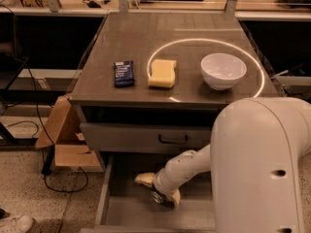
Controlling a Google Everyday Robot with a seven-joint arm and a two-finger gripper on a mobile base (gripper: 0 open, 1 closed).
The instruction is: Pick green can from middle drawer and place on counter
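Camera view: the middle drawer [129, 211] is pulled open below the counter [170, 33], with its bare grey floor and low left wall showing. The gripper [159, 190] is down inside this drawer, near the middle of the floor, at the end of a white forearm that reaches in from the robot's large white arm housing [262, 169] on the right. The gripper is spread wide, not pinching anything.

The green can [157, 196] is in the drawer right at the gripper, almost wholly covered by it. Only a small dark patch with silvery glints shows at the gripper's lower edge. From that little, I cannot tell its long axis or which way its top points, whether it stands or lies, or whether it rests on the drawer floor. Its green leafy print cannot be made out either.

Above the open drawer is a closed drawer front [146, 139] with a dark handle. On the counter, left to right, lie a dark blue snack packet [124, 73], a yellow sponge [162, 73] and a white bowl [223, 70], each apart from the others. A thin bright ring of light [209, 41] curves around the sponge and bowl. A cardboard box [63, 140] sits on the floor to the left of the cabinet.
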